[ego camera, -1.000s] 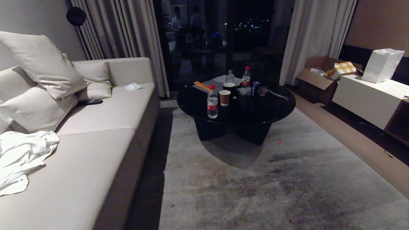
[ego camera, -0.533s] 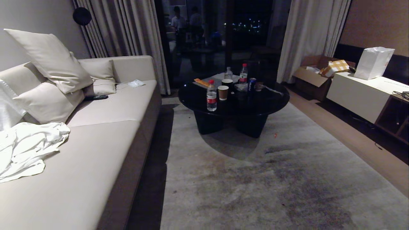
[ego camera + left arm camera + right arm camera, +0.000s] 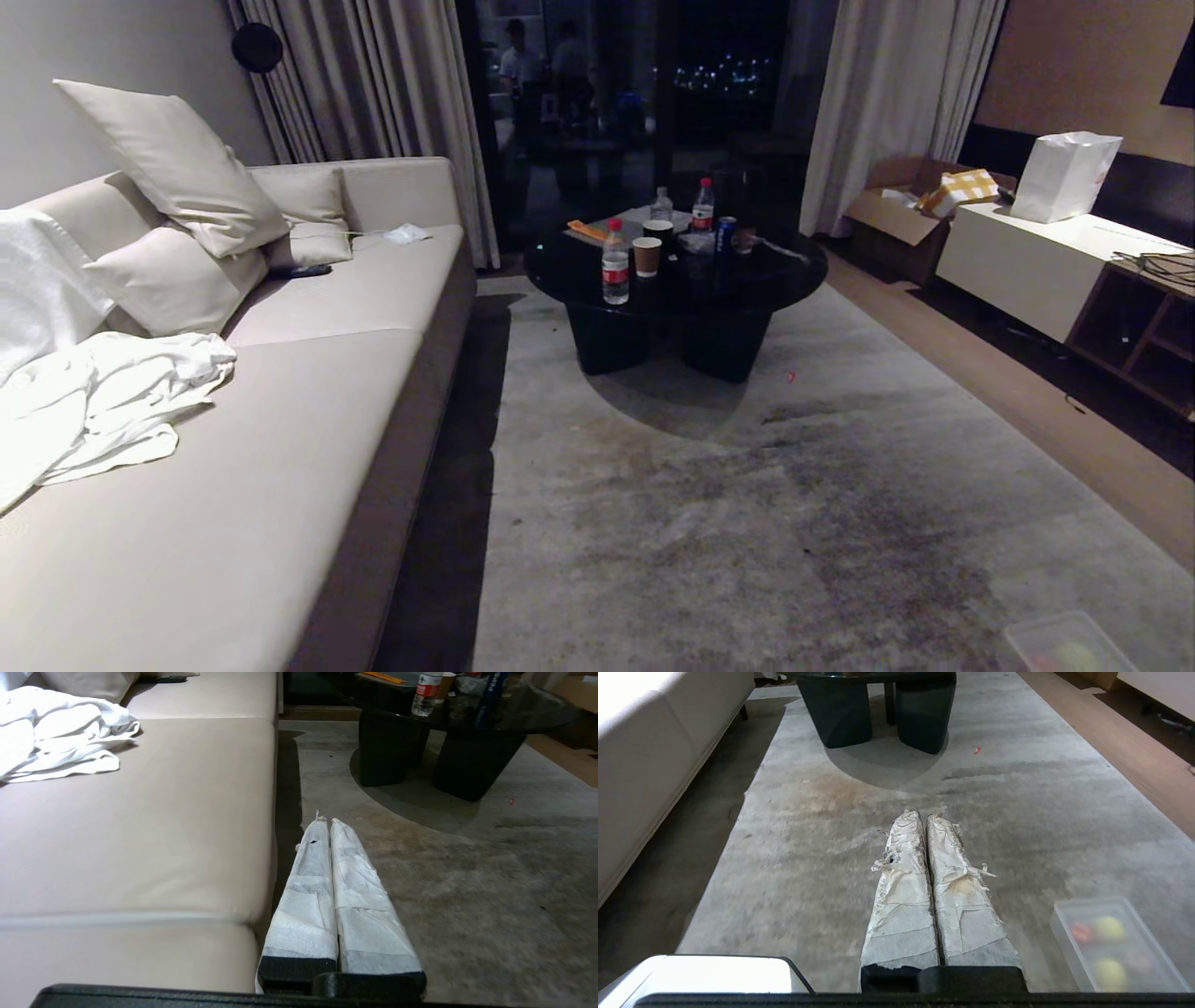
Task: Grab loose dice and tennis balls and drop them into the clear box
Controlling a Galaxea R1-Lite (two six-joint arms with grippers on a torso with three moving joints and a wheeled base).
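The clear box [image 3: 1027, 639] sits on the carpet at the bottom right corner of the head view. It also lies on the carpet beside my right gripper [image 3: 923, 814] in the right wrist view, clear box [image 3: 1064, 935]. Blurred shapes show through it, a red one [image 3: 1080, 932] and yellow-green ones [image 3: 1108, 927]; I cannot tell dice from tennis balls. My right gripper is shut and empty, pointing down above the carpet. My left gripper [image 3: 325, 821] is also shut and empty, by the sofa's front edge. Neither arm shows in the head view.
A long beige sofa [image 3: 308, 401] with cushions and a white cloth [image 3: 103, 401] runs along the left. A black round table [image 3: 677, 280] with bottles and cups stands ahead. A white cabinet [image 3: 1018, 266] and a cardboard box [image 3: 887, 219] line the right wall.
The whole head view has shifted: the camera has backed away, so the table looks farther off and the clear box has come into the bottom right corner. Both arms have moved.
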